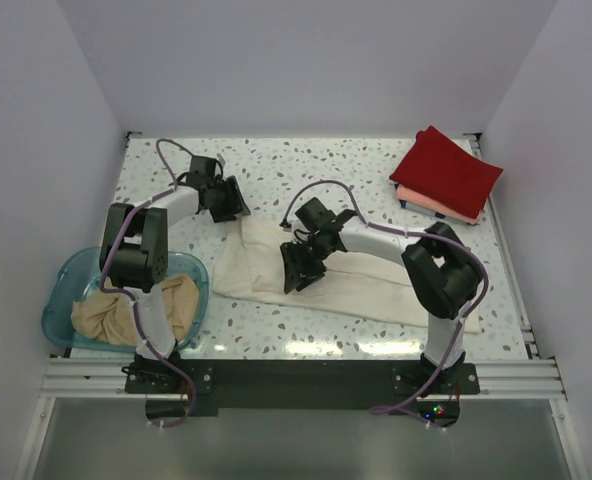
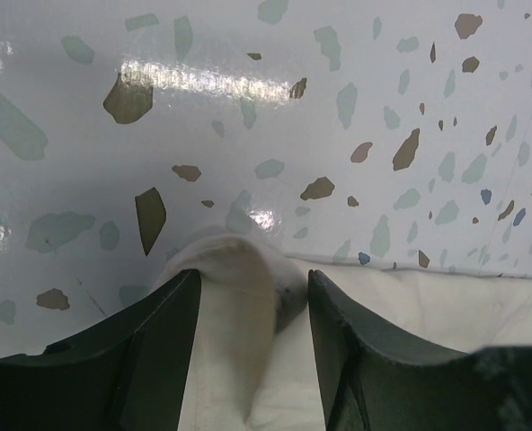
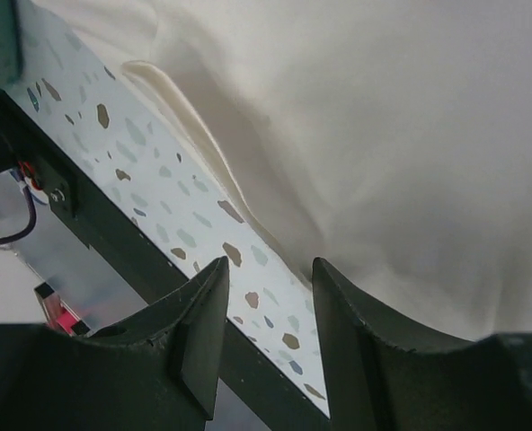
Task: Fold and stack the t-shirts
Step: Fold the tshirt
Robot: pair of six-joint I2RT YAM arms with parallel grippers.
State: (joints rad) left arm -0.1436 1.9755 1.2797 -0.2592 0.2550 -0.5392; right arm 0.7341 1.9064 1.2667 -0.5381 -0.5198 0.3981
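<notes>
The left gripper (image 2: 252,280) is part open around a raised fold at the corner of the cream-white t-shirt (image 1: 361,292), the cloth bunched up between its fingers (image 2: 158,359). The rest of that shirt lies spread on the speckled table (image 1: 306,165) to its right. The right gripper (image 3: 270,265) hangs over the shirt's near edge, jaws apart and holding nothing. Far to its right the red t-shirt (image 1: 446,168) lies folded on the salmon pink t-shirt (image 1: 431,203). To the left of the left gripper, the tan t-shirt (image 1: 101,318) sits crumpled in the blue tub (image 1: 61,290).
</notes>
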